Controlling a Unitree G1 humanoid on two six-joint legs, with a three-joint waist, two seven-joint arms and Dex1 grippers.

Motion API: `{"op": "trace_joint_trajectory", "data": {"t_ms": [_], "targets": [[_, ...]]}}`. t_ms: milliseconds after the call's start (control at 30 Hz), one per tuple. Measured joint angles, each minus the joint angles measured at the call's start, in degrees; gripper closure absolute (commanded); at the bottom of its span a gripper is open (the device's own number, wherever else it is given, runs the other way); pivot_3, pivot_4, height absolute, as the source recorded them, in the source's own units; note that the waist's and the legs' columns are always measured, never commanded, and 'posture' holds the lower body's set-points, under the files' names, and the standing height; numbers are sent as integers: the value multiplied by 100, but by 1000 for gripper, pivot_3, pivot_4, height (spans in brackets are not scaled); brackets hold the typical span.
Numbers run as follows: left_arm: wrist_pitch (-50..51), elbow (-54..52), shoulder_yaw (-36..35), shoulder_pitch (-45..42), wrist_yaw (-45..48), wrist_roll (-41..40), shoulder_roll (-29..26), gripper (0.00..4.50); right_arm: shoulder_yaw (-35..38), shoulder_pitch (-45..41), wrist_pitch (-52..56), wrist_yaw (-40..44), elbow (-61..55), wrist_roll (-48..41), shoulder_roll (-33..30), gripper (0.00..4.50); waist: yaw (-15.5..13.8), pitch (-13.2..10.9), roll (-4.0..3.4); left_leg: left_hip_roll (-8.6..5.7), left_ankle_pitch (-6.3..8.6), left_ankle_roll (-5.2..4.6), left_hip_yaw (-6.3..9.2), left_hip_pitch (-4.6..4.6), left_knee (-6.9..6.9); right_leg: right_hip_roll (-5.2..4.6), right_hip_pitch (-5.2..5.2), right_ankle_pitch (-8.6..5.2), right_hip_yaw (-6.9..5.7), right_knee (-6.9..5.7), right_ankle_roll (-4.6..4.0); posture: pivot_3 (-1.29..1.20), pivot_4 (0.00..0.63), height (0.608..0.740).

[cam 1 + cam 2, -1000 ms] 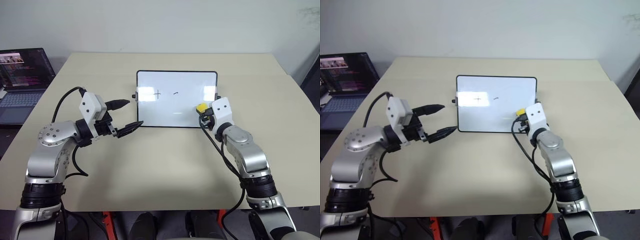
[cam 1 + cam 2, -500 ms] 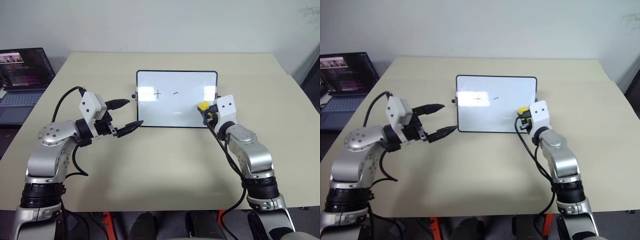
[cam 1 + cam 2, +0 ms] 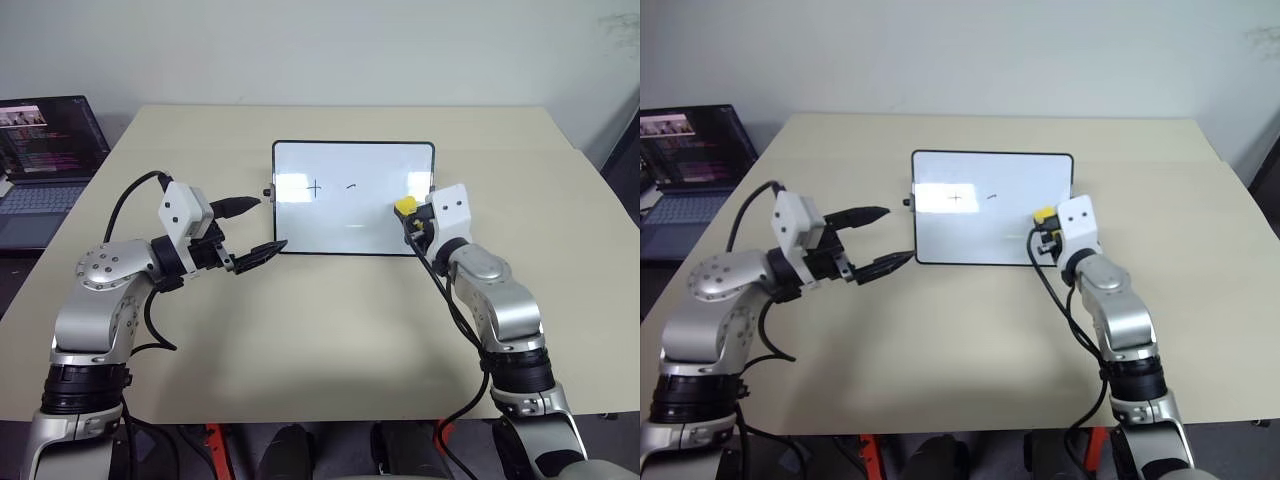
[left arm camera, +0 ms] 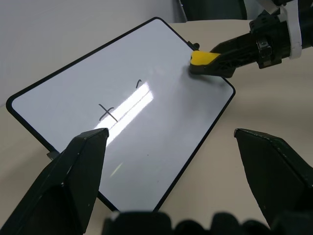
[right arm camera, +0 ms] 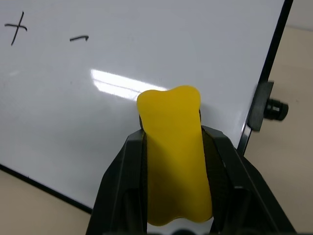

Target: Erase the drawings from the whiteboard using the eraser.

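Note:
The whiteboard (image 3: 353, 198) stands tilted back at the middle of the table. Two drawings show on it, a black plus (image 3: 315, 187) and a short dash (image 3: 351, 186). My right gripper (image 3: 409, 212) is shut on the yellow eraser (image 3: 405, 207), which it holds over the board's right part, well to the right of the dash. In the right wrist view the eraser (image 5: 174, 152) sits between the two black fingers in front of the white surface. My left gripper (image 3: 258, 228) stands open just off the board's left edge, with nothing between its fingers.
An open laptop (image 3: 45, 160) sits at the table's far left edge. The beige table (image 3: 320, 330) has wide bare room in front of the board and to its right. A black knob (image 5: 275, 108) sticks out from the board's right side.
My right gripper has lifted slightly with the eraser and moved a little further over the board's right part. The left arm has stayed still.

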State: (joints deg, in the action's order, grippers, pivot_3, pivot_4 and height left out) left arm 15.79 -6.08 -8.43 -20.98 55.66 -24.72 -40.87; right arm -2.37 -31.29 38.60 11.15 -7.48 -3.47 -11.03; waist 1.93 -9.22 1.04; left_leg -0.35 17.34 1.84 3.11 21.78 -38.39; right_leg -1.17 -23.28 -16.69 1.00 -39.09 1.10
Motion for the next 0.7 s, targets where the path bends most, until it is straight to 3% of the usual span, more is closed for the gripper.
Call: {"op": "trace_joint_trajectory", "data": {"t_ms": [500, 700], "targets": [[-140, 217, 10, -83, 5, 39, -4, 0, -306, -1635, -1540, -172, 2277, 194, 969, 3290, 43, -1, -1, 2, -1, 2, -1, 1, 5, 0, -6, 0, 0, 0, -1, 0, 150, 740], [-140, 207, 7, 9, 0, 37, -9, 0, -344, -1987, -2208, -124, 3197, 271, 1048, 3290, 71, -1, -1, -2, -2, 4, -2, 6, 6, -5, -7, 0, 2, 6, -1, 0, 150, 740]]}}
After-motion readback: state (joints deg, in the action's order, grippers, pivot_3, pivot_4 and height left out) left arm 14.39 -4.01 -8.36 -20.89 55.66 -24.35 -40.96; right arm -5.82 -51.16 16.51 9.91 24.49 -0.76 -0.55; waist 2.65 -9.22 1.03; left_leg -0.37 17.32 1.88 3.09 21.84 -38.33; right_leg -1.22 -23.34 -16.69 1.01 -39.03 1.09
